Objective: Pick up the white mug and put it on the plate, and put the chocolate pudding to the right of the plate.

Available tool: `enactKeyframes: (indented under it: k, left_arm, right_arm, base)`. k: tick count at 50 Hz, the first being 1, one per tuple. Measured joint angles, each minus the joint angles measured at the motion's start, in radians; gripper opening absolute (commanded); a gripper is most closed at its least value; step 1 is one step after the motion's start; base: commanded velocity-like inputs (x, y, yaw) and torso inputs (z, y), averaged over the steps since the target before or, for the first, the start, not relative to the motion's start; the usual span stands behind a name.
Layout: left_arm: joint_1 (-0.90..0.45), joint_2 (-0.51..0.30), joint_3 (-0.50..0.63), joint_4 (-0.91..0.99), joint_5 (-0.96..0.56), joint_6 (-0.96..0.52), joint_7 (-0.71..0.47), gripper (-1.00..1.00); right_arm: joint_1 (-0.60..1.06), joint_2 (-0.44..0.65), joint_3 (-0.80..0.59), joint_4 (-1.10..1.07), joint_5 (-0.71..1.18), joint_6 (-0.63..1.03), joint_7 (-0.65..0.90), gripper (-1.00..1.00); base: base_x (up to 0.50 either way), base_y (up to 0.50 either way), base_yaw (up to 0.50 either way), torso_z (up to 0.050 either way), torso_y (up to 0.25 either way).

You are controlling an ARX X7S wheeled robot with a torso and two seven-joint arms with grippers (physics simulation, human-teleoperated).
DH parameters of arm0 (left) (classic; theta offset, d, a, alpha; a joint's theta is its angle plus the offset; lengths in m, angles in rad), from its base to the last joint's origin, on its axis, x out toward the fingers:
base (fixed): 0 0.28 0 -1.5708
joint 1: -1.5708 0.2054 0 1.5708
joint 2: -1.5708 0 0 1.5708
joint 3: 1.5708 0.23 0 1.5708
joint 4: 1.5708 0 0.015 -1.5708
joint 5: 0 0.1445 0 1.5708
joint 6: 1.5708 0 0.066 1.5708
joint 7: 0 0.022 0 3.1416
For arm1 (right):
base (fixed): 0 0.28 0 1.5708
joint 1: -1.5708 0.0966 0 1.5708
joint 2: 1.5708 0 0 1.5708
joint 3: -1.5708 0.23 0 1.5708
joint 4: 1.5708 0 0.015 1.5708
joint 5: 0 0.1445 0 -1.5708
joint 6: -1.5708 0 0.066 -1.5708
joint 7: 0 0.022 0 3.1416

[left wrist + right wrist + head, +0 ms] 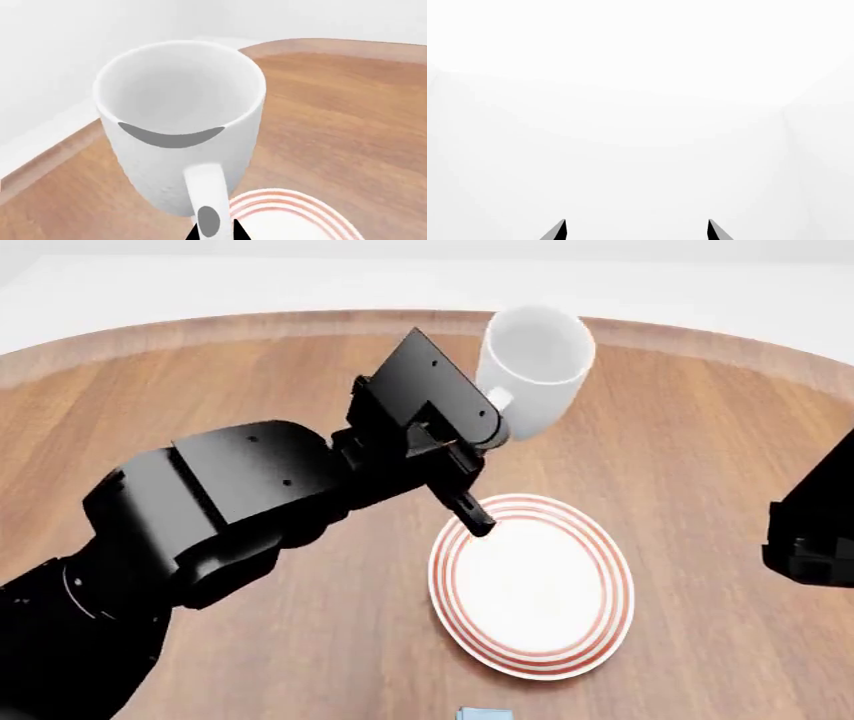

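Close before the left wrist camera, the white mug point(179, 125) fills the view, its mouth open toward the lens and its loop handle pinched between the black tips of the left gripper point(215, 231). Beside the mug's base shows a curved piece of the plate point(293, 210) with its red rings, on the wooden table point(347, 115), whose rounded edge runs behind the mug against white floor.

From the head camera, the left gripper point(491, 435) holds the mug point(534, 368) tilted, beyond the plate's point(531, 585) far rim and not on it. Bare wood surrounds the plate on every side. A sliver of the chocolate pudding point(481, 714) peeks in at the frame edge, on the near side of the plate.

Through the right wrist camera, the right gripper point(636, 231) shows two tips spread wide apart, nothing between them, facing blank white.
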Motion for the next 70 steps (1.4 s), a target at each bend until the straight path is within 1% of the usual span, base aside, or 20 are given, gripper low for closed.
enactKeyframes:
  k: [7, 17, 25, 45, 54, 70]
  left_arm:
    - [-0.034, 0.042, 0.013, -0.063, -0.047, -0.041, 0.063, -1.0]
    - [-0.037, 0.12, 0.009, -0.19, -0.122, -0.114, 0.081, -1.0]
    - [-0.022, 0.172, 0.016, -0.282, -0.15, -0.134, 0.093, -1.0]
    - [0.0, 0.273, 0.016, -0.5, -0.174, -0.102, 0.113, -1.0]
    - [0.014, 0.3, 0.045, -0.568, -0.16, -0.066, 0.127, -1.0]
    - [0.035, 0.324, 0.117, -0.627, -0.147, -0.002, 0.142, -1.0]
  right_arm:
    - [-0.002, 0.004, 0.006, -0.001, 0.005, 0.0, 0.003, 1.0]
    - [0.0, 0.012, 0.011, -0.007, 0.012, 0.005, 0.01, 1.0]
    - [-0.001, 0.014, 0.013, -0.007, 0.016, 0.003, 0.013, 1.0]
    - [-0.012, 0.017, 0.018, -0.002, 0.02, -0.01, 0.017, 1.0]
    - [-0.016, 0.018, 0.021, 0.002, 0.022, -0.017, 0.018, 1.0]
    - [-0.021, 0.02, 0.024, 0.007, 0.025, -0.025, 0.021, 1.0]
  base:
    - [0.0, 0.0, 0.0, 0.0, 0.0]
    - [0.0, 0.0, 0.0, 0.0, 0.0]
    - [0.0, 0.0, 0.0, 0.0, 0.0]
    - [0.0, 0.0, 0.0, 0.0, 0.0]
    - [0.0, 0.0, 0.0, 0.0, 0.0]
    - [0.0, 0.0, 0.0, 0.0, 0.001]
